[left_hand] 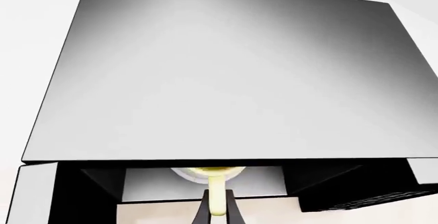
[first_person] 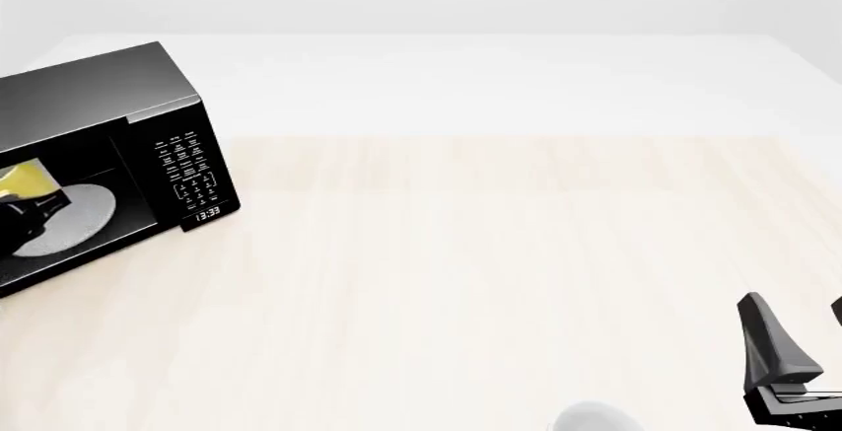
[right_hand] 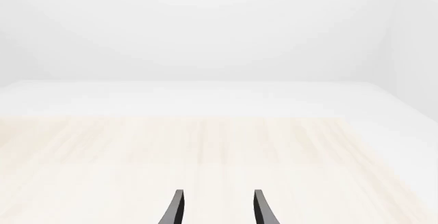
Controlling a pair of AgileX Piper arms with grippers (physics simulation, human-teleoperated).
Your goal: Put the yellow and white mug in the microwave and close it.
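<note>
The black microwave [first_person: 118,106] stands at the table's far left with its cavity open; its white turntable plate [first_person: 73,216] shows inside. The yellow and white mug [first_person: 27,179] hangs inside the cavity, above the plate. In the left wrist view the microwave's grey top [left_hand: 226,80] fills the picture, and the mug [left_hand: 205,172] sits at the cavity mouth. My left gripper [left_hand: 217,198] is shut on the mug's yellow handle, and it shows dark at the front view's left edge [first_person: 20,216]. My right gripper [first_person: 796,352] is open and empty at the front right, seen also in the right wrist view [right_hand: 217,208].
The microwave's button panel and clock [first_person: 193,177] face the table's middle. A grey panel, likely the open door [left_hand: 34,193], shows beside the cavity. An all-white rounded object [first_person: 595,418] lies at the front edge, left of my right gripper.
</note>
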